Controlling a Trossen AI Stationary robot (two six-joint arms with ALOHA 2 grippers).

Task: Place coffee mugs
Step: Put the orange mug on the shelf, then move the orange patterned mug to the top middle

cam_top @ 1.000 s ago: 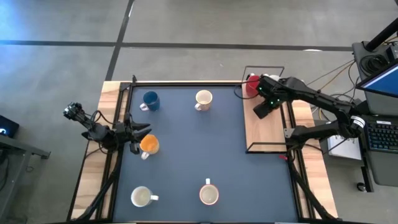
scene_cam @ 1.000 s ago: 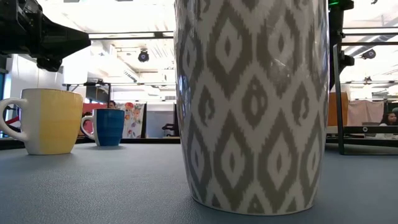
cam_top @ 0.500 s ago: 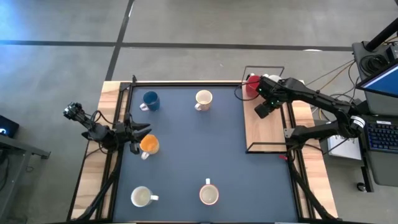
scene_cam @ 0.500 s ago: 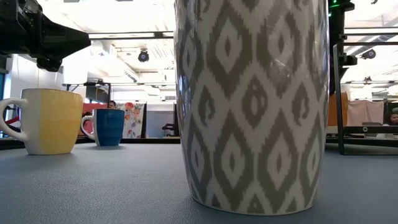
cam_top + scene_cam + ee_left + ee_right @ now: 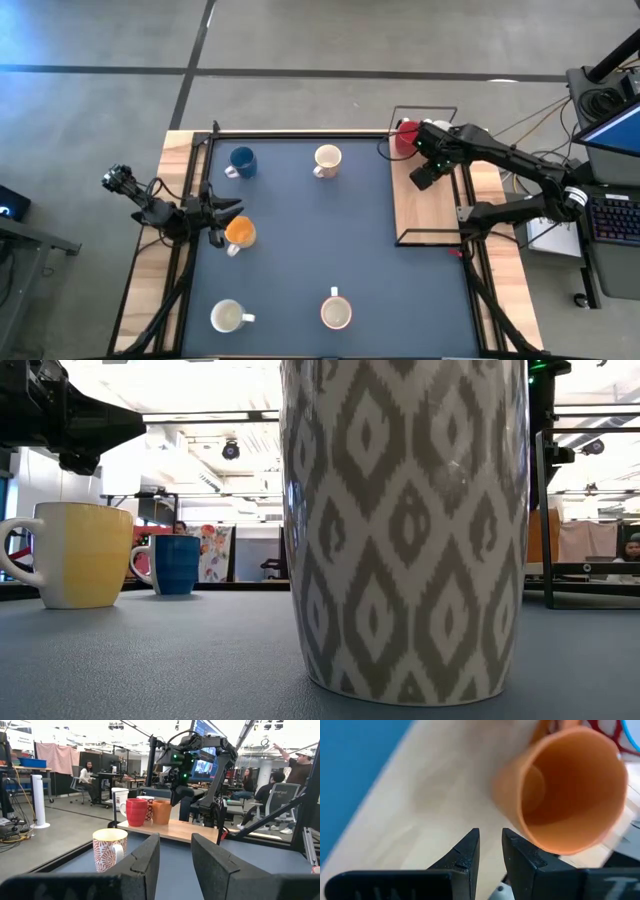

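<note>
**A:** Where was your right gripper (image 5: 424, 172) at that moment?

**B:** You had it over the wooden board (image 5: 428, 205) at the table's right side, at the far end, right by the red mug (image 5: 404, 138). Its wrist camera looked down into an orange mug (image 5: 567, 790) standing on the wood, just beyond the fingers (image 5: 462, 855). They stood a narrow gap apart with nothing between them.

**A:** And the left one?

**B:** Your left gripper (image 5: 222, 212) hung at the left edge of the blue mat (image 5: 300, 250), just beside the second orange mug (image 5: 239, 232), which looks yellow from table height (image 5: 85, 554). Its fingers (image 5: 142, 862) were spread and empty.

**A:** Which mugs were on the mat?

**B:** Five. The blue mug (image 5: 241, 161) sat at the far left corner, a cream mug (image 5: 327, 159) to its right along the far edge, the orange one at mid-left, a white mug (image 5: 228, 317) near left, and a patterned mug (image 5: 336, 313) at the near middle, filling the low camera (image 5: 405, 525).

**A:** And on the board?

**B:** From your left wrist you saw the red mug (image 5: 136, 812) and the orange one (image 5: 161, 812) side by side, with a white mug (image 5: 120, 799) behind them.
</note>
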